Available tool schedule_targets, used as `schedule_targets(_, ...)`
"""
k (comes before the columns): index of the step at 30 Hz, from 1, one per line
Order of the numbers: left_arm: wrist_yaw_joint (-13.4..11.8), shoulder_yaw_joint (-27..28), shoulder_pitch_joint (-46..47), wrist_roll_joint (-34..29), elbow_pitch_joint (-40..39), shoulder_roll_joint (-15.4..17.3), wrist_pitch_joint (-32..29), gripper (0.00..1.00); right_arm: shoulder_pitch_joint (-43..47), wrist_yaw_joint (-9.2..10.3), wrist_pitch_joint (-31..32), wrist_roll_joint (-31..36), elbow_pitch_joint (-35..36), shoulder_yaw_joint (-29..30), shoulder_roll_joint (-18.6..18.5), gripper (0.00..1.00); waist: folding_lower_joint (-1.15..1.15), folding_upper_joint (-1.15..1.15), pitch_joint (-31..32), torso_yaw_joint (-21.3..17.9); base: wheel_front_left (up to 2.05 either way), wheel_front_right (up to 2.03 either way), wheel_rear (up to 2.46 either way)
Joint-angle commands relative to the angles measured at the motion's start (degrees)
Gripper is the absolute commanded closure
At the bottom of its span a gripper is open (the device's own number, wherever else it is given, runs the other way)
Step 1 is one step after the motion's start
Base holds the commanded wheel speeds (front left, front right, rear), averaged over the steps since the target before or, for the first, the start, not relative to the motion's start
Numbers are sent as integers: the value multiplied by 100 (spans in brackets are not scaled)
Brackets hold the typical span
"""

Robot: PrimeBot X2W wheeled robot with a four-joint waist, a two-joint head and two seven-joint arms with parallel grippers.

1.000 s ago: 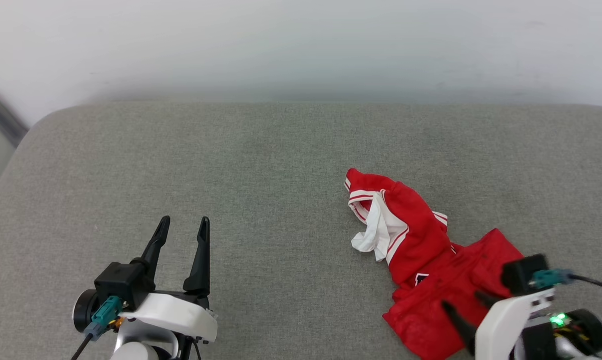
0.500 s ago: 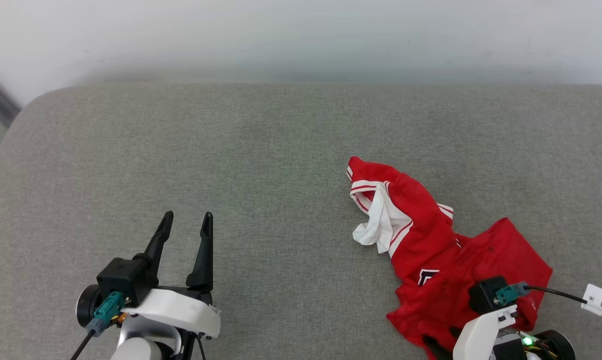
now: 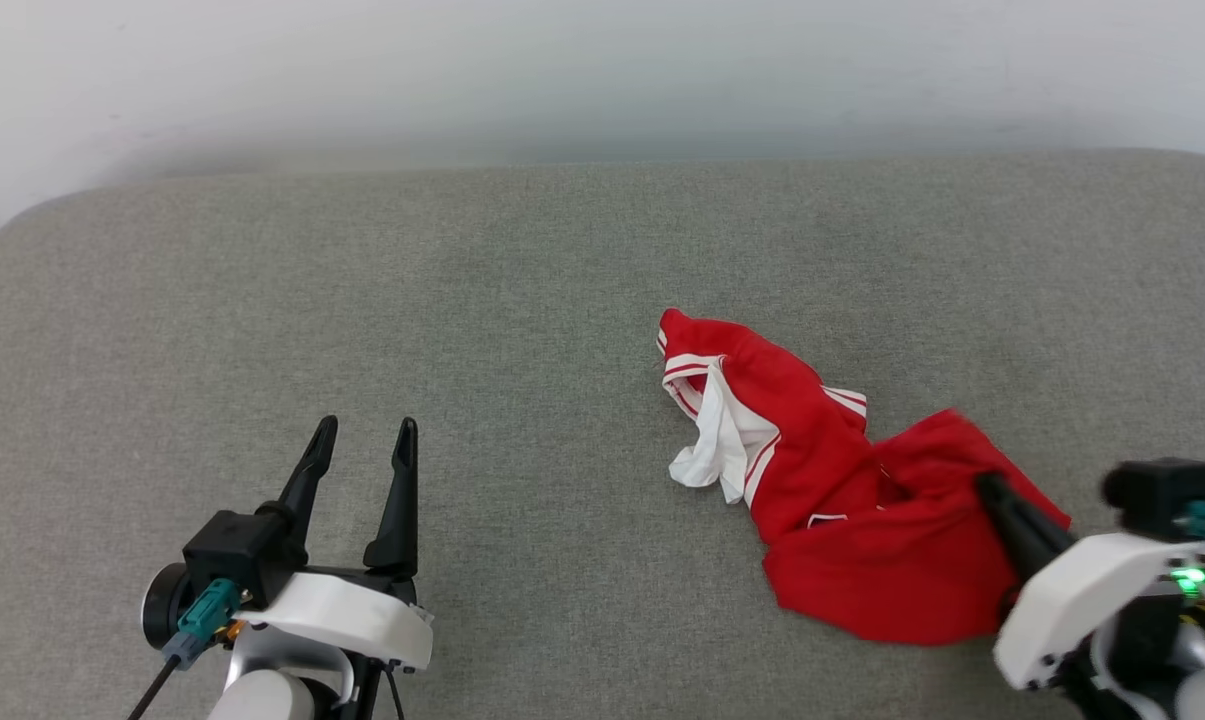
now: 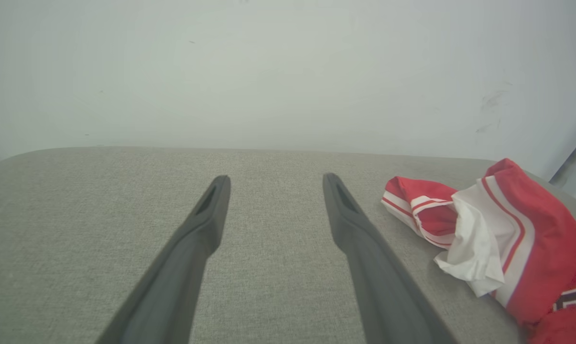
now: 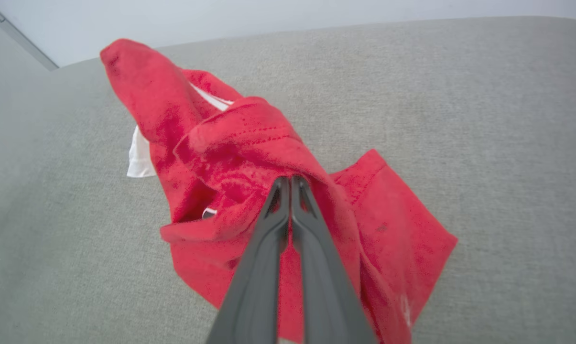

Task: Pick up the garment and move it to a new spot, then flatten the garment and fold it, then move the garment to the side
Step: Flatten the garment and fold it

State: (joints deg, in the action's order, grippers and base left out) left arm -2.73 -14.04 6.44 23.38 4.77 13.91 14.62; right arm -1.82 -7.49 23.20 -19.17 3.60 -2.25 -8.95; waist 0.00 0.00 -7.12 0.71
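Observation:
The garment point(image 3: 842, 500) is a crumpled bright red shirt with white sleeve cloth and white-striped trim, lying right of centre on the grey cushion point(image 3: 522, 300). My right gripper point(image 3: 984, 487) is shut on a raised fold near the garment's right side, fingers pressed together in the red cloth point(image 5: 290, 180). The red cloth point(image 5: 249, 157) bunches up around those tips and trails down to the cushion. My left gripper point(image 3: 365, 432) stands open at the lower left, well clear of the shirt, nothing between its fingers point(image 4: 273, 179). The garment's white sleeve and striped collar point(image 4: 479, 234) lie at its upper-left end.
The grey cushion's point(image 4: 101, 200) back edge meets a pale wall point(image 3: 602, 80). Bare cushion lies between the left gripper and the shirt, and behind the shirt. The cushion's left corner curves away at the far left.
The right gripper has gone from open to shut on the garment and has pulled its right part up into a raised fold. The head camera has shifted. The left gripper has stayed open.

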Motion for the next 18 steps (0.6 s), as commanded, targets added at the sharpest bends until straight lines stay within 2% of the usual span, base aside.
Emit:
schedule_targets(1, -15, 3, 75, -3, -20, 29, -10, 0, -52, 0, -77, 14, 24, 218, 75, 100, 0, 0, -9, -9, 0, 0, 0)
schedule_targets(2, -17, -5, 88, -2, -25, 29, -10, 0, -47, 0, -137, 29, 30, 443, 134, 100, 0, 0, -15, -10, 0, 0, 0)
schedule_targets(3, -12, -21, 97, 0, -32, 27, -10, 0, -3, 0, -233, -10, -93, 913, 221, 100, 0, 0, -30, 4, 0, 0, 0)
schedule_targets(7, 0, -50, 106, 23, -10, 9, -4, 0, 200, 0, -297, -42, -351, 1718, 473, 100, 0, 0, -46, 75, 0, 0, 0)
schedule_targets(9, -5, -45, 114, 40, 7, 10, 3, 0, 391, 0, -364, -165, -803, 2238, 577, 100, 0, 0, -63, 150, 0, 0, 0)
schedule_targets(13, -17, -36, 110, 44, 24, 10, 11, 0, 505, 0, -543, -352, -1674, 2584, 612, 100, 0, 0, -70, 210, 0, 0, 0)
schedule_targets(14, -20, -35, 110, 41, 27, 9, 14, 0, 493, 0, -627, -422, -1876, 2583, 612, 96, 0, 0, -72, 218, 0, 0, 0)
schedule_targets(16, -25, -30, 104, 47, 32, 17, 19, 0, 457, 1, -814, -476, -2241, 2538, 615, 53, 0, 0, -66, 221, 0, 0, 0)
schedule_targets(17, -24, -16, 101, 56, 36, 36, 21, 0, 422, 2, -956, -399, -2335, 2518, 619, 2, 0, 0, -59, 217, 0, 0, 0)
schedule_targets(18, -29, -7, 98, 60, 37, 52, 21, 0, 357, 2, -1120, -424, -2384, 2496, 619, 0, 0, 0, -55, 209, 0, 0, 0)
